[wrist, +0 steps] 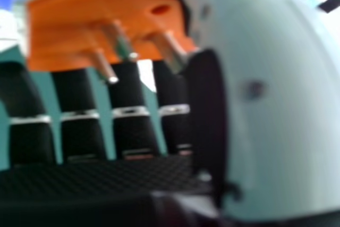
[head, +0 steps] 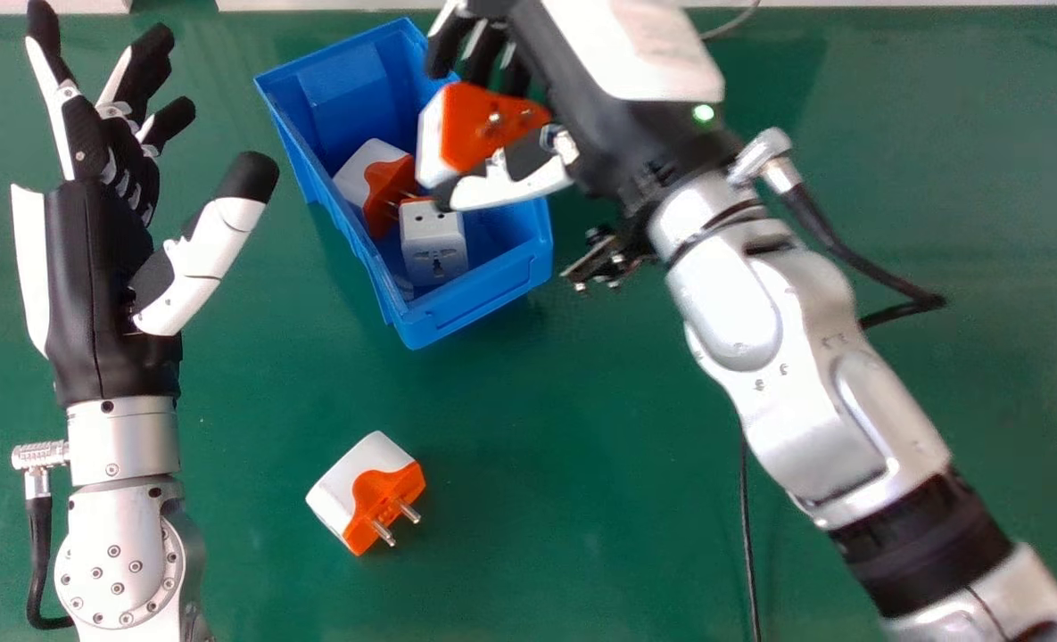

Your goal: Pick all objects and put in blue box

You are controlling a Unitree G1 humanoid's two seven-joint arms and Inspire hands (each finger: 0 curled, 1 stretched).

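Orange-and-white adapter [head: 497, 116] is gripped between thumb and fingers of my right hand [head: 582, 102], over the right side of the blue box [head: 479, 303] near the far edge of the green table [head: 564, 464], while my left hand [head: 91, 285] is open, left of the box.

3 orange-and-white plastic plug adapters [head: 473, 129] are showing upper ctr. of frame, 1 more adapter [head: 350, 481] lower ctr.-L, i.e. 4 total; 1 rectangular blue plastic box [head: 483, 308] is sitting upper ctr.
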